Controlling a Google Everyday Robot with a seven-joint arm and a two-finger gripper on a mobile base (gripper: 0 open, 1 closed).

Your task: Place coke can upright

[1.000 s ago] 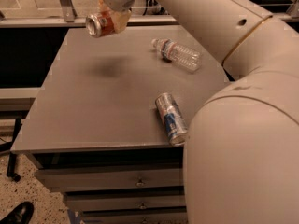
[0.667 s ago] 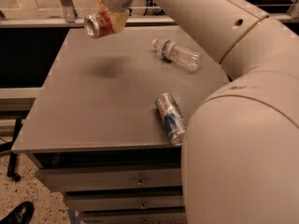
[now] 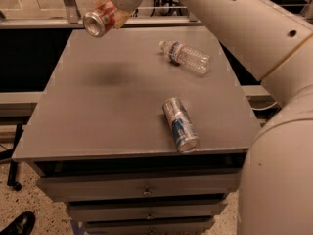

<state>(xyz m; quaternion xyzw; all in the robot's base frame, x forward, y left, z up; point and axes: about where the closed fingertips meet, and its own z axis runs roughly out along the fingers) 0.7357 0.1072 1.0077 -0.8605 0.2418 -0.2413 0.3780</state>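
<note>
Camera view

- Worktop [image 3: 73,131]: one grey, flat slab. All four edges are in view, and the front edge overhangs a stack of drawers [image 3: 142,185].
- Gripper [image 3: 110,11]: one, at the upper left, above the back-left corner of the worktop and near the back edge.
- Fingers: closed on the coke can, with nothing else in their hold.
- Coke can [image 3: 98,21]: one, red, held in the air clear of the worktop. It lies tipped on its side with a silver end facing the camera.
- Shadow [image 3: 110,75]: one dark patch on the left-centre of the worktop, below the held can.
- Open room: the left half of the worktop, from the back edge to the front edge, shows bare surface around that shadow.
- Water bottle [image 3: 186,58]: one, clear plastic, lying on its side in the back-right part, well apart from the gripper.
- Silver-and-blue can [image 3: 180,125]: one, lying on its side right of centre, with its near end just beside the front edge.
- Arm [image 3: 234,23]: one, cream, running from the gripper across the top and down the right side, over the right edge of the worktop.
- Shoe [image 3: 17,224]: one, black, on the floor at the lower left.
</note>
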